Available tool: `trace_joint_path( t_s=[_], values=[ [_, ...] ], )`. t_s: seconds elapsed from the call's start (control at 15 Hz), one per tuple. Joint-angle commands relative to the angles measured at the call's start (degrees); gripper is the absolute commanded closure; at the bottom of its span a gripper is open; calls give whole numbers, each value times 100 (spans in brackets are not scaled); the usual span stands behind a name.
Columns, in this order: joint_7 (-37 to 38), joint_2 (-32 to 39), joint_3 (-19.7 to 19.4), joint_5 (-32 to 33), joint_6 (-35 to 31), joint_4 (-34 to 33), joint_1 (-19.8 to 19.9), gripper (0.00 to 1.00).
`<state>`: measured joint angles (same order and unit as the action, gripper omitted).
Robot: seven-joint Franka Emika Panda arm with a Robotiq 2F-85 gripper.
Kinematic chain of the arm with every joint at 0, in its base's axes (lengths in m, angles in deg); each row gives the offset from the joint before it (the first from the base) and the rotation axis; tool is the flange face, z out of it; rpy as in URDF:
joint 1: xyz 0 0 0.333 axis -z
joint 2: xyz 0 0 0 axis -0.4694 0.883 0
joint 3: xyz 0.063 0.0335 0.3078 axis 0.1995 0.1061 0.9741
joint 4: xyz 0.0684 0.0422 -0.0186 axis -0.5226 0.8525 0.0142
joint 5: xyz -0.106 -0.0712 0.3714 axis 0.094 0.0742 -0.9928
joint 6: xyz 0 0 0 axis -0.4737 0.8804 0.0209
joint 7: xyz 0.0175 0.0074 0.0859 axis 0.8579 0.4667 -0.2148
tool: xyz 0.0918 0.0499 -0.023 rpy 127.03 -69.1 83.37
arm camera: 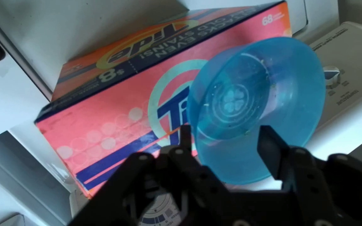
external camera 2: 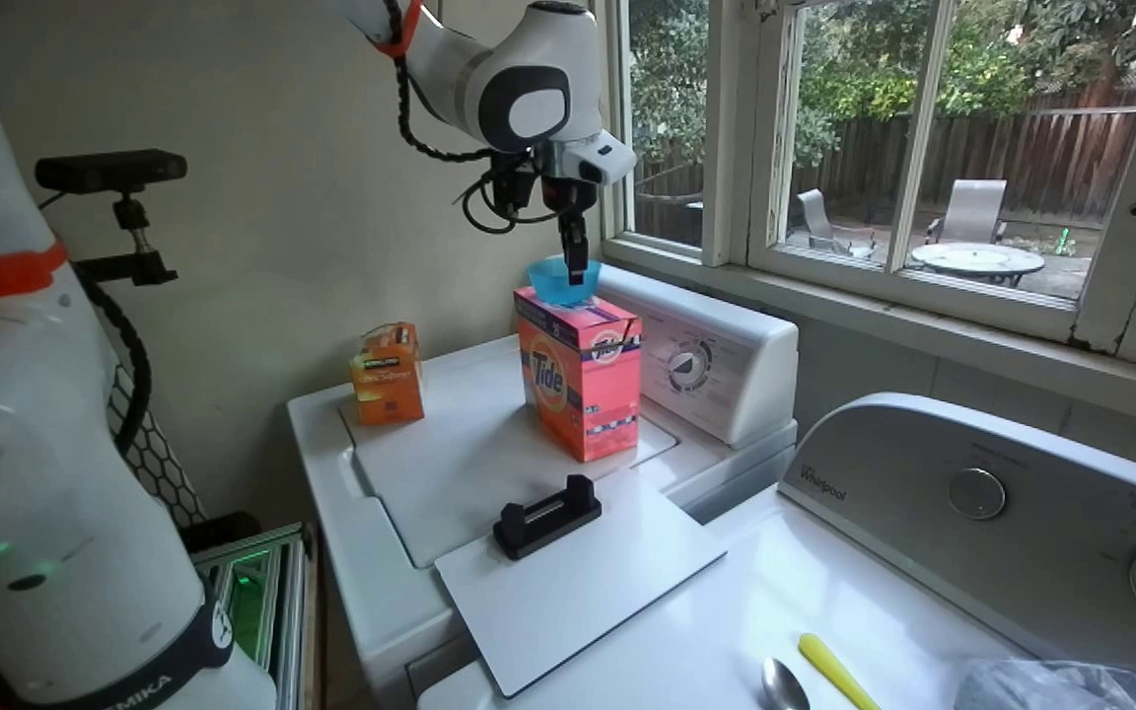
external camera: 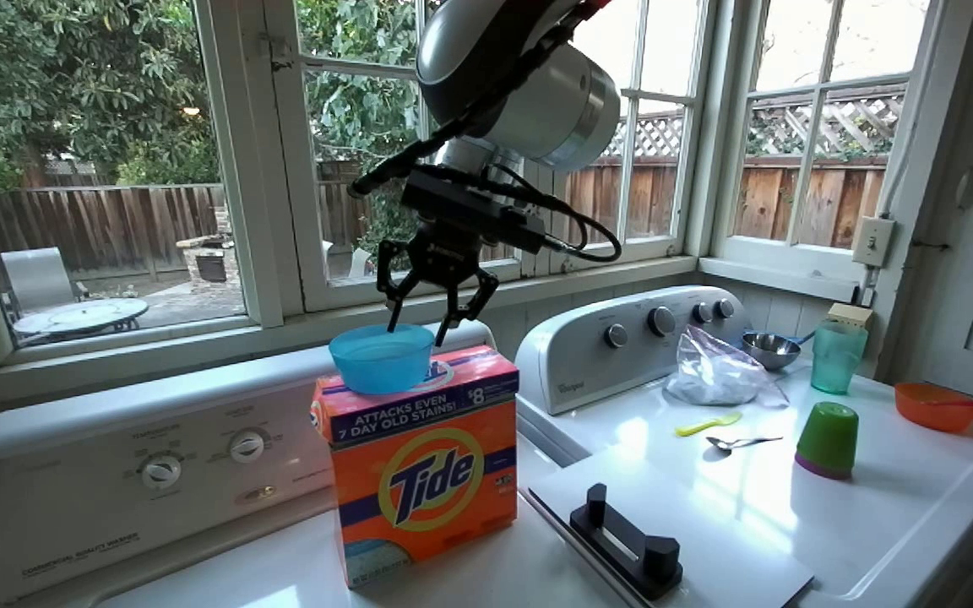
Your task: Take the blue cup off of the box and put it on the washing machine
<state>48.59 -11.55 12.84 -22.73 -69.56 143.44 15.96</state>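
The light-blue cup (external camera: 381, 361) stands upright on top of the orange Tide box (external camera: 427, 481). Cup (external camera 2: 562, 283) and box (external camera 2: 583, 394) also show in an exterior view. The box stands on the white washing machine (external camera: 73, 498) in front of its control panel. My gripper (external camera: 415, 334) points down at the cup's rim with its fingers apart. In the wrist view the cup (arm camera: 231, 106) opens towards the camera above the box (arm camera: 118, 122). One fingertip of the gripper (arm camera: 225, 129) is over the cup's inside, the other just outside its wall. Contact cannot be told.
A white board with a black handle (external camera: 626, 545) lies beside the box, across to the Whirlpool machine (external camera: 655, 338). A small orange box (external camera 2: 388, 380) stands near the wall. A green cup (external camera: 828, 435), teal cup (external camera: 839, 359), plastic bag (external camera: 710, 371) and spoon (external camera: 744, 442) lie farther off.
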Motion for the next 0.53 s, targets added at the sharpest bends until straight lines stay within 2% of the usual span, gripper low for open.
trace_joint_path(
  t_s=[0.0, 0.2, 0.27, 0.47],
  values=[
    [16, 159, -111, 122, 21, -156, -94, 74],
    [-43, 194, -144, 97, 108, -182, -96, 96],
    [-88, 203, -149, 76, 140, -187, -99, 100],
    [-104, 226, -157, 45, 154, -195, -110, 100]
  ],
)
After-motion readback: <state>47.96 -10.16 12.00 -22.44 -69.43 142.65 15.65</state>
